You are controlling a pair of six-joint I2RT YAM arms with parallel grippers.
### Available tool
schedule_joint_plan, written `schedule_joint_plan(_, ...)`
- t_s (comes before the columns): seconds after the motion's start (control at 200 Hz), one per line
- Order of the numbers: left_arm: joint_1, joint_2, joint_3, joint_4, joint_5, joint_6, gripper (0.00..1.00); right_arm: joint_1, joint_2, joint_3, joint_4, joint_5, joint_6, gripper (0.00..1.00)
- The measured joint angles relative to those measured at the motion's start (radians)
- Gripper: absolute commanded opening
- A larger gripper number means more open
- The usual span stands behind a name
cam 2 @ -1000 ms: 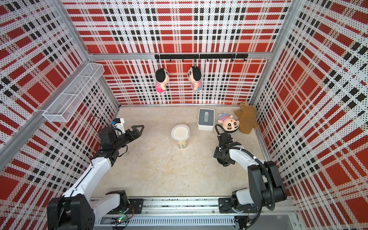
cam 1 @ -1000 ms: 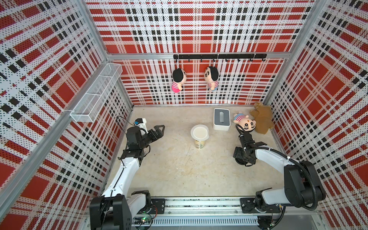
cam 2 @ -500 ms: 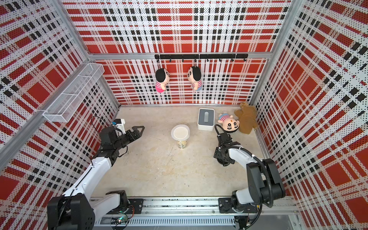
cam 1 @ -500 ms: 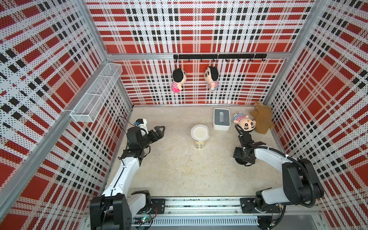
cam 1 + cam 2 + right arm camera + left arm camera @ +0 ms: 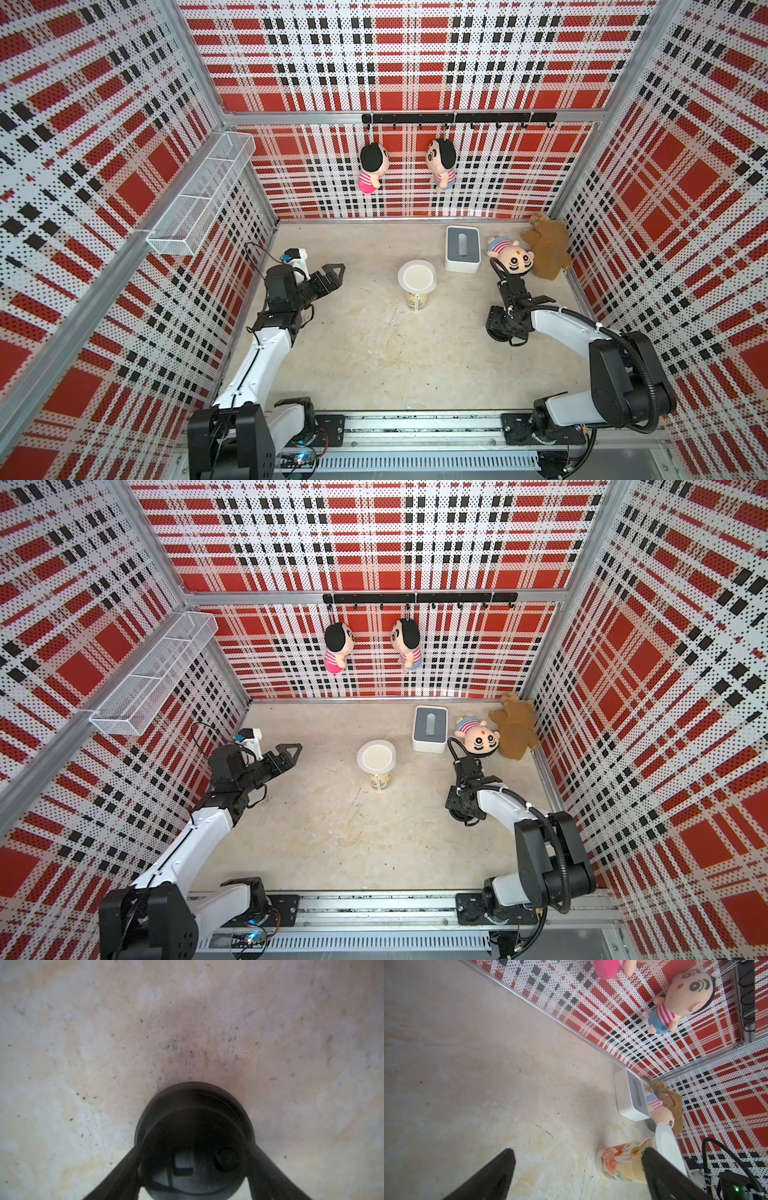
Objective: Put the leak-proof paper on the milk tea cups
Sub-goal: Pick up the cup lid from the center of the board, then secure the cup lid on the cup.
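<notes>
Unmoved since the earlier frames: cup, paper and left arm. The right arm's elbow has shifted very slightly.

- Tall paper cup with beige and yellowish print [image 5: 417,300]: upright on the beige floor.
- Thin white leak-proof paper sheet [image 5: 417,276]: lies over the cup's rim and covers its mouth.
- Left gripper [image 5: 334,276]: well to the cup's left, jaws wide apart and empty.
- Right gripper [image 5: 195,1142]: well to the cup's right and pointing down. Its fingers flank a black round plastic lid [image 5: 195,1109]; whether they grip it cannot be told.
- White box with grey slotted top [image 5: 462,249]: just behind the cup, to its right.
- Striped plush doll [image 5: 513,257] and brown plush toy [image 5: 546,249]: to the right of the box.
</notes>
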Motion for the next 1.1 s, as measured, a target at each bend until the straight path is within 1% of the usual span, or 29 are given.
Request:
schedule_joint_plan(0.085, -0.016, 0.002, 0.002, 0.000, -0.001, 0.000, 0.99, 0.018, -0.016, 0.033, -0.032, -0.020, -0.010, 0.60)
schedule_joint_plan(0.155, -0.048, 0.007, 0.008, -0.002, -0.006, 0.002, 0.99, 0.039, -0.027, 0.091, -0.064, -0.020, -0.022, 0.59)
schedule_joint_plan(0.19, -0.070, 0.011, 0.015, -0.005, -0.010, 0.003, 0.99, 0.058, -0.029, 0.134, -0.085, -0.018, -0.026, 0.57)
schedule_joint_plan(0.25, -0.108, 0.020, 0.032, -0.007, -0.016, 0.004, 0.99, 0.093, -0.029, 0.215, -0.117, -0.010, -0.039, 0.55)
schedule_joint_plan(0.501, -0.227, 0.059, 0.097, -0.006, -0.053, 0.011, 0.99, 0.238, -0.003, 0.573, -0.255, 0.032, -0.090, 0.55)
schedule_joint_plan(0.701, -0.299, 0.098, 0.134, -0.006, -0.085, 0.015, 0.99, 0.365, 0.140, 0.874, -0.354, 0.063, -0.122, 0.54)
schedule_joint_plan(0.877, -0.360, 0.139, 0.158, 0.001, -0.098, 0.020, 0.99, 0.452, 0.329, 1.117, -0.446, 0.079, -0.154, 0.53)
schedule_joint_plan(0.982, -0.378, 0.159, 0.165, 0.011, -0.097, 0.023, 0.99, 0.478, 0.409, 1.193, -0.478, 0.077, -0.168, 0.52)
schedule_joint_plan(1.102, -0.387, 0.173, 0.165, 0.021, -0.098, 0.026, 0.99, 0.485, 0.455, 1.236, -0.514, 0.071, -0.180, 0.52)
